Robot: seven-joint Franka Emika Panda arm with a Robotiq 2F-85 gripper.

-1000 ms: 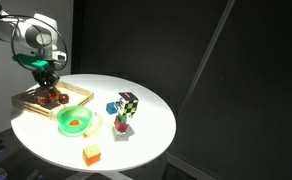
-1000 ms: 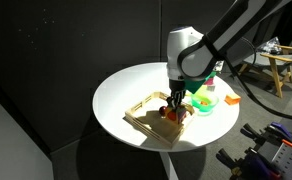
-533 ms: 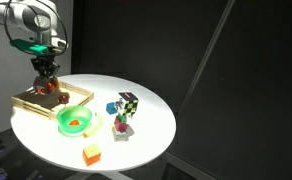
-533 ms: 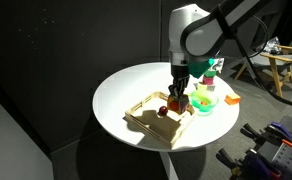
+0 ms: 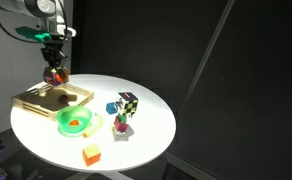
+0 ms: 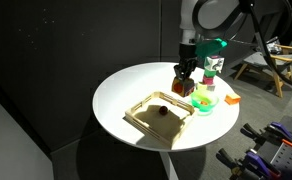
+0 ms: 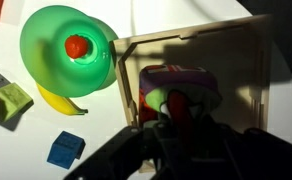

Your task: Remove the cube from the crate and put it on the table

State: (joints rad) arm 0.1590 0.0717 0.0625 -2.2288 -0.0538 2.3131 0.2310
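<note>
Cube (image 5: pixel 54 77) hangs over your round white table (image 5: pixel 136 135), above the far side of the light wooden crate (image 5: pixel 31 100). Your gripper (image 5: pixel 54 73) is clamped on it, clear of the crate floor.

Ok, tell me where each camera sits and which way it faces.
An exterior view stands off the table, raised, looking down across it; the arm enters top left, gripper holding the cube above the crate.
An exterior view looks from the crate's side; the arm enters top right.
Wrist view sits on the wrist, looking down at crate and green bowl; gripper shows at the bottom.
All three share crate and green bowl.
</note>
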